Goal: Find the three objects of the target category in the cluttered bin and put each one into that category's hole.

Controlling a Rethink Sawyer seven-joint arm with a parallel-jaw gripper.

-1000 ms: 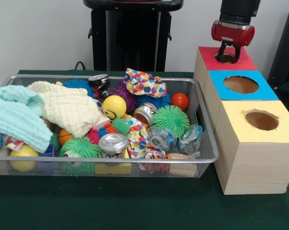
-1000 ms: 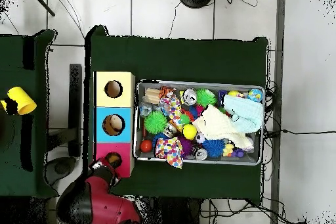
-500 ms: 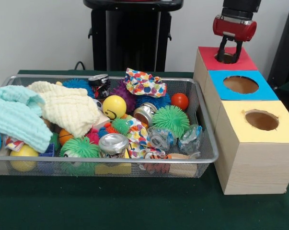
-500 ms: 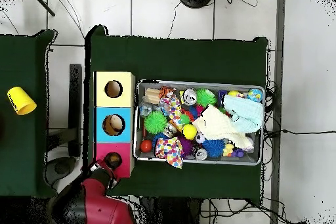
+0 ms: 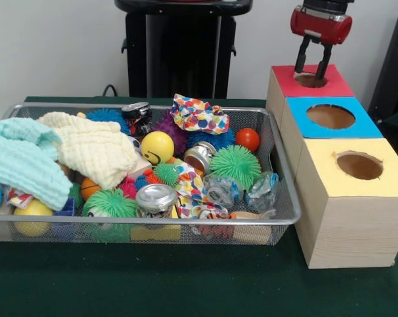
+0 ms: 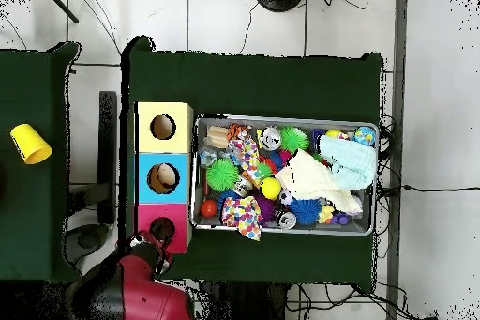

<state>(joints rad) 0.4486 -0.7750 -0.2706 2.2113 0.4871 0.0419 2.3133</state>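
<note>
My gripper (image 5: 312,69) hangs open just above the hole of the red box (image 5: 337,87), with nothing between its fingers. From overhead the gripper (image 6: 156,237) shows at the red box (image 6: 146,220). Beside it stand the blue box (image 5: 360,125) and the yellow box (image 5: 331,178), each with a round hole. The wire bin (image 5: 286,198) holds mixed clutter: a yellow smiley ball (image 5: 157,146), an orange ball (image 5: 247,139), a green spiky ball (image 5: 235,165), metal cans (image 5: 156,197), crumpled plastic (image 5: 261,189), a patterned cloth (image 5: 199,114), and white and mint cloths (image 5: 86,148).
A black stand (image 5: 179,49) rises behind the bin. The three boxes sit in a row right of the bin on the green table (image 5: 185,284). In the overhead view a yellow cup (image 6: 31,144) lies on a separate dark table at the left.
My gripper has risen straight up from inside the red box's hole to just above it, still open. The bin's contents have not moved.
</note>
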